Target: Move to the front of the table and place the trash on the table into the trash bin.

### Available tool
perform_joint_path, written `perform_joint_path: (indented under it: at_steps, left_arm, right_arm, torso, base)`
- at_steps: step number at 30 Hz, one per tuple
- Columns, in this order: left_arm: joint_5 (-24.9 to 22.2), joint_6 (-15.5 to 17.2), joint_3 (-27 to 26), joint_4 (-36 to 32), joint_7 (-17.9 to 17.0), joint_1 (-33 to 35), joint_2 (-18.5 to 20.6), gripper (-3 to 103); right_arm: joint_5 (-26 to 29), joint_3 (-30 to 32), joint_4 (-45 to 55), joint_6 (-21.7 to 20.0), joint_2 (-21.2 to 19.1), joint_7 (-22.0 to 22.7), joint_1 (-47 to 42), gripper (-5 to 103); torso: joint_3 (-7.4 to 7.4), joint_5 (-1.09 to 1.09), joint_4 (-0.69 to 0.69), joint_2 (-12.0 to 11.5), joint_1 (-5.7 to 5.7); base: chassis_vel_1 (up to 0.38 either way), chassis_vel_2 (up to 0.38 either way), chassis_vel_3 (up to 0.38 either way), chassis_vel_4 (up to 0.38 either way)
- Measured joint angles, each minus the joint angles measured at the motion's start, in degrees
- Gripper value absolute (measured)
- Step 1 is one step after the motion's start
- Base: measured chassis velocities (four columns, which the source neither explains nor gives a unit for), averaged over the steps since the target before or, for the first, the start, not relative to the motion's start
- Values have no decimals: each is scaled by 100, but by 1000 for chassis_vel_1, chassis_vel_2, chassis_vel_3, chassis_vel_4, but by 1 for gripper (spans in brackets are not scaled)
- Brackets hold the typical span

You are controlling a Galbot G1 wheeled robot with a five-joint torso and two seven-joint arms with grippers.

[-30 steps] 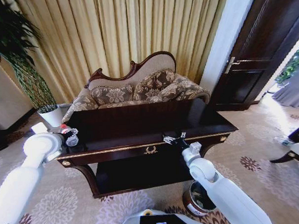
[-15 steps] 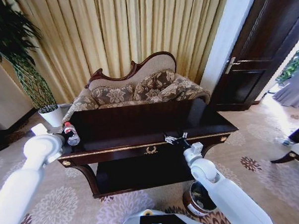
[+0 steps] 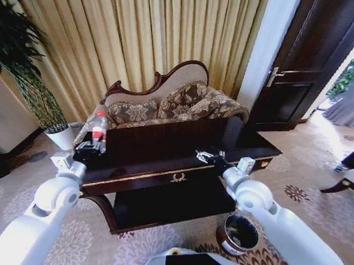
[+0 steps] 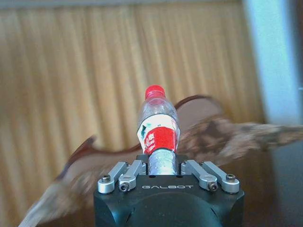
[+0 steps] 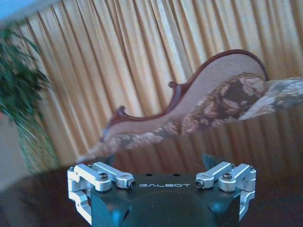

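The trash I see is a clear plastic bottle [image 3: 98,129] with a red cap and a red-white label. It stands upright in the air above the left end of the dark-brown table [image 3: 166,146], and my left gripper [image 3: 89,151] is shut on its lower part. In the left wrist view the bottle [image 4: 158,124] rises cap-up from between the closed fingers [image 4: 137,169]. My right gripper [image 3: 205,156] hovers open over the table's front edge, right of the gold emblem, with nothing in it; its fingers [image 5: 85,182] are spread wide. The trash bin [image 3: 239,234] stands on the carpet at the lower right, beside my right arm.
A patterned sofa [image 3: 164,106] sits right behind the table, before gold curtains. A white plant pot [image 3: 62,137] stands on the floor at the far left. A dark door [image 3: 303,62] is at the right, and a chair leg [image 3: 344,184] reaches in at the right edge.
My left gripper has lifted the bottle off the table's left end and carried it up and inward. The right gripper has shifted slightly up over the front edge.
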Motion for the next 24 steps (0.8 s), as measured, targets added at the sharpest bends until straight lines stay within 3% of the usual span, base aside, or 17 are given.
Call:
perform_joint_path:
  at_steps: [1, 2, 4, 6, 9, 10, 13, 17, 24]
  left_arm:
    - [174, -150, 49, -71, 286, 11, 122, 27]
    - [174, -150, 49, -71, 286, 11, 122, 27]
    - [370, -404, 194, -179, 688, -20, 418, 27]
    - [396, -466, 247, -201, 748, -45, 493, 27]
    - [516, -721, 466, -284, 1048, -201, 849, 27]
    - [516, -721, 466, -284, 1048, -201, 849, 27]
    - [723, -1162, 649, -324, 1367, -355, 1165, 27]
    - [887, -1547, 740, -343, 1570, -430, 1348, 27]
    - [1157, -1950, 866, -479, 1799, -442, 1598, 27]
  right_arm:
    - [347, 84, 132, -50, -60, 54, 87, 100]
    - [347, 84, 132, -50, -60, 54, 87, 100]
    - [1151, 214, 417, -132, -221, 158, 371, 100]
    - [1312, 225, 463, -148, -256, 184, 433, 100]
    - [2056, 271, 677, -278, -433, 337, 744, 100]
    - [2056, 271, 677, -278, -433, 337, 744, 100]
    - [2546, 310, 812, -417, -597, 358, 952, 100]
    - [2793, 218, 864, -465, -661, 381, 1112, 100]
    - [3090, 23, 1004, -463, -721, 465, 1427, 100]
  torso:
    - [0, 1, 0, 0, 0]
    - [0, 1, 0, 0, 0]
    - [-1, 0, 2, 1, 0]
    - [-1, 0, 2, 1, 0]
    - [0, 0, 1, 1, 0]
    - [0, 0, 1, 1, 0]
    - [0, 0, 1, 1, 0]
    - [-1, -1, 1, 1, 0]
    - [0, -1, 1, 1, 0]
  base:
    - [0, 0, 0, 0]
    - [0, 0, 0, 0]
    - [0, 0, 0, 0]
    - [0, 0, 0, 0]
    - [0, 0, 0, 0]
    - [0, 0, 0, 0]
    - [0, 0, 0, 0]
    - [0, 0, 0, 0]
    - [0, 0, 0, 0]
